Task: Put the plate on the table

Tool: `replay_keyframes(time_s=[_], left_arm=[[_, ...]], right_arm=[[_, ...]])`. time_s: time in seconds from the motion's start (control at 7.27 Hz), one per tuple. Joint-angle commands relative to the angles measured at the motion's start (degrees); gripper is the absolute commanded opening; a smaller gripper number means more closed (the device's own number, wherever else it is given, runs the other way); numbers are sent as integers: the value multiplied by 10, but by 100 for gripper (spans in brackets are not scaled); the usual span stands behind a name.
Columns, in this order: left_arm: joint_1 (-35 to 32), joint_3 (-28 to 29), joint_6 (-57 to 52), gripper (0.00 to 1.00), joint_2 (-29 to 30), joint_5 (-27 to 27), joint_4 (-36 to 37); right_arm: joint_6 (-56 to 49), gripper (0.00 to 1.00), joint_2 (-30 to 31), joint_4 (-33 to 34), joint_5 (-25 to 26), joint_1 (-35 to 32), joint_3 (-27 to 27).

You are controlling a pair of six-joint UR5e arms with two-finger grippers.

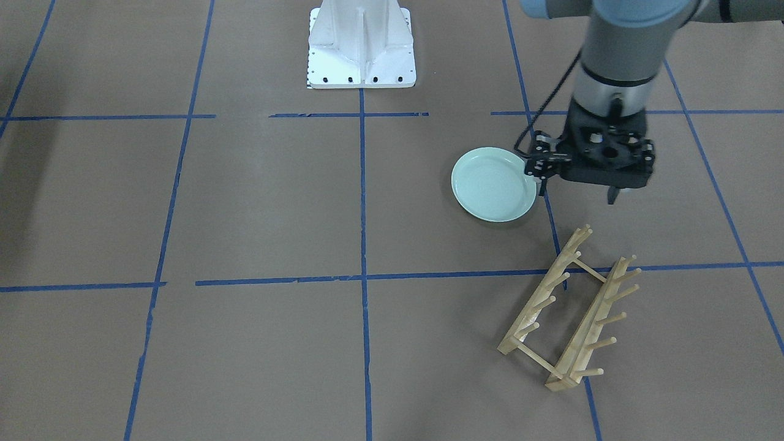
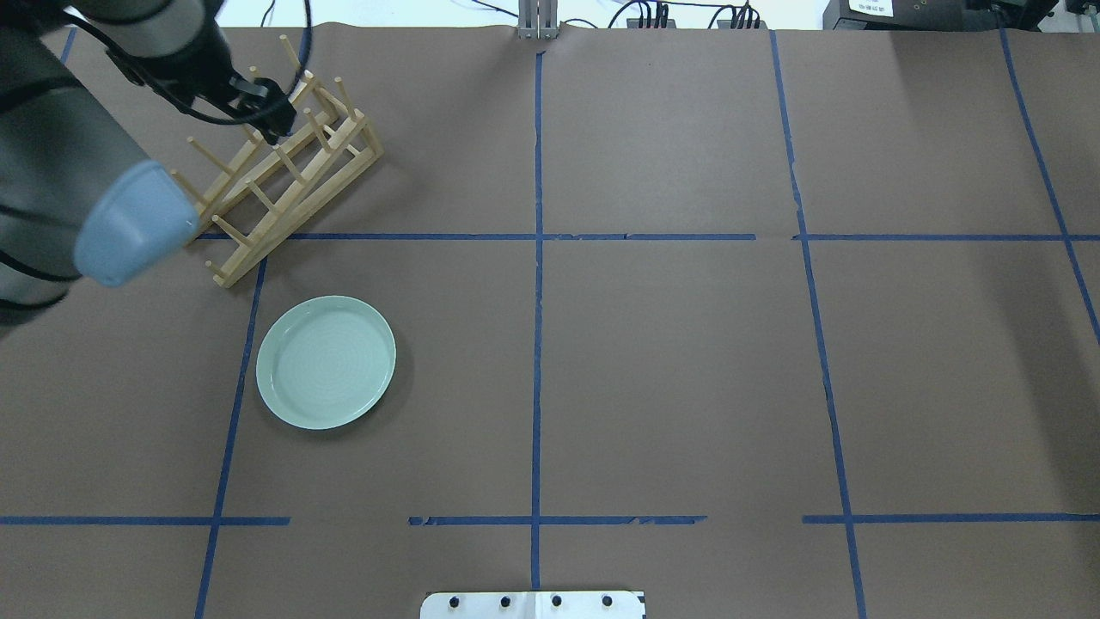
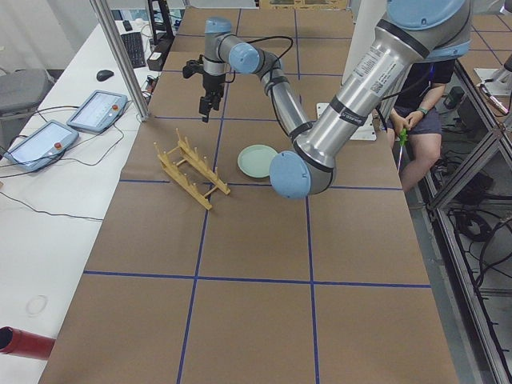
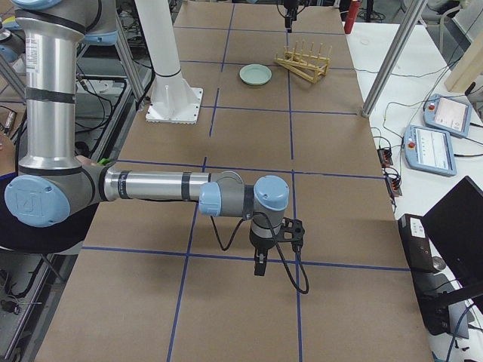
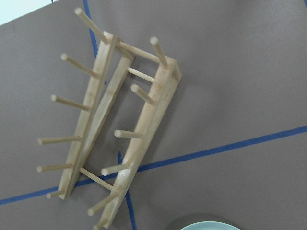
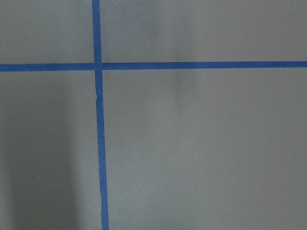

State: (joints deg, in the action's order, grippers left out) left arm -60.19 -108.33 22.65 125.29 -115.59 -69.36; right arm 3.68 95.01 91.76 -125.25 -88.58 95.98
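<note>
We log the left jaws spread wide and empty, hanging high beside the wooden rack (image 5: 152, 124), presumably because the plate (image 2: 326, 361) already lies flat on the desk (image 2: 687, 344) near it; the right jaws, far off, are spread wide and empty too.

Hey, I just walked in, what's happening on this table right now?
The round pale mint-green plate lies flat on the brown-paper table, beside the light wooden peg rack and out of it. The left end effector hangs above the rack holding nothing, so the placing looks done. The right end effector sits far down the table, away from both.
</note>
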Motion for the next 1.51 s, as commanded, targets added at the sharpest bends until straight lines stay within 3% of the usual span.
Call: replay_keyframes(time_s=[0.0, 0.14, 0.28, 0.55, 0.69, 1.1, 1.38], left_arm=[[-131, 19, -194, 100, -91, -92, -82], [-164, 28, -213, 100, -126, -136, -98], [-170, 29, -217, 100, -150, -141, -98], [-242, 148, -241, 100, -170, -174, -155], [-294, 182, -337, 100, -232, -185, -199], [-338, 197, -375, 100, -357, -190, -202], [-338, 196, -322, 100, -362, -193, -197]], right_arm=[[-1, 100, 0, 0, 0, 0, 0], [0, 100, 0, 0, 0, 0, 0], [-1, 100, 0, 0, 0, 0, 0], [-1, 100, 0, 0, 0, 0, 0], [0, 100, 0, 0, 0, 0, 0], [0, 100, 0, 0, 0, 0, 0], [0, 100, 0, 0, 0, 0, 0]])
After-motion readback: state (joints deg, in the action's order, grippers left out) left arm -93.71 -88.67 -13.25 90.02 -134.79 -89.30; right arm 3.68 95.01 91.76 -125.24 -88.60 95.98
